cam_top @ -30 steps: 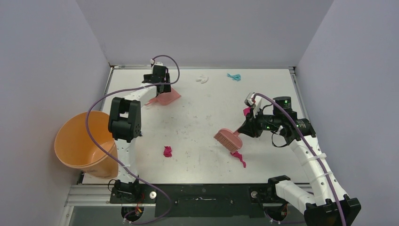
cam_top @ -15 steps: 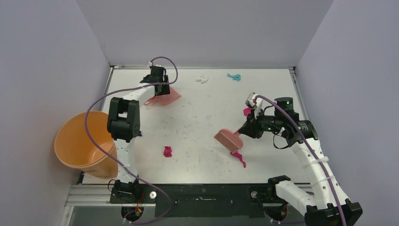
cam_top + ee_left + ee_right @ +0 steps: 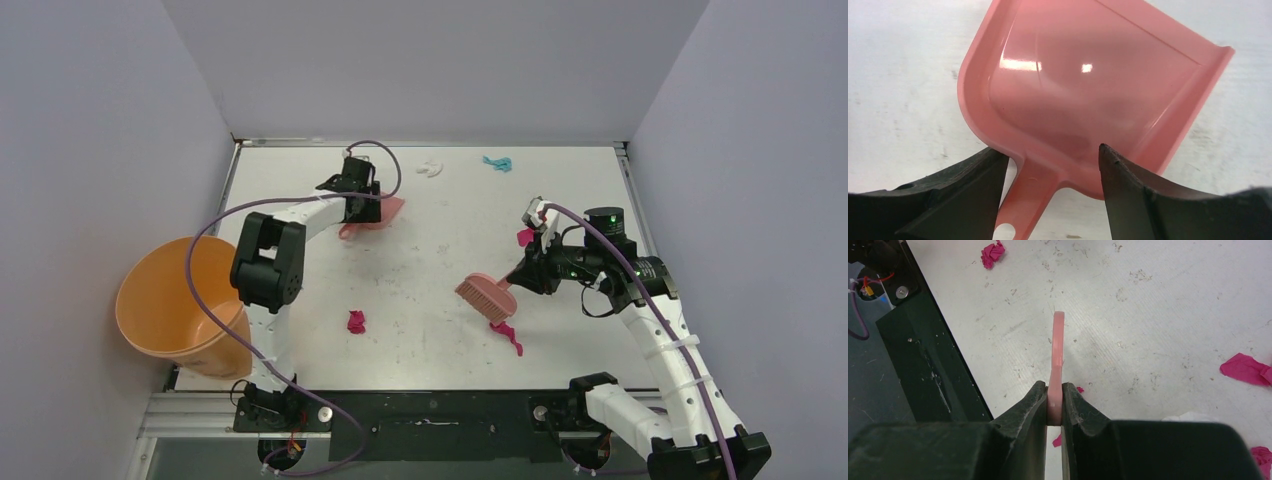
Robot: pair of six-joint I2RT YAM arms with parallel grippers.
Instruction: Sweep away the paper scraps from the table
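The white table (image 3: 440, 250) holds paper scraps: a magenta one (image 3: 356, 321) near the front, a magenta one (image 3: 507, 335) by the brush, a magenta one (image 3: 524, 237), a white one (image 3: 430, 168) and a teal one (image 3: 497, 162) at the back. My left gripper (image 3: 362, 203) is open over the pink dustpan (image 3: 385, 211). In the left wrist view its fingers straddle the dustpan's (image 3: 1088, 90) handle (image 3: 1023, 200) without clamping it. My right gripper (image 3: 525, 275) is shut on the pink brush (image 3: 487, 296), its handle (image 3: 1057, 355) edge-on between the fingers.
A round orange bucket (image 3: 170, 300) stands off the table's left edge. Grey walls close the back and sides. The black base rail (image 3: 923, 355) runs along the near edge. More magenta scraps (image 3: 1246, 368) lie right of the brush in the right wrist view.
My left gripper has moved right and slightly nearer along the back of the table, and the dustpan has shifted right with it. The right arm and brush have stayed put.
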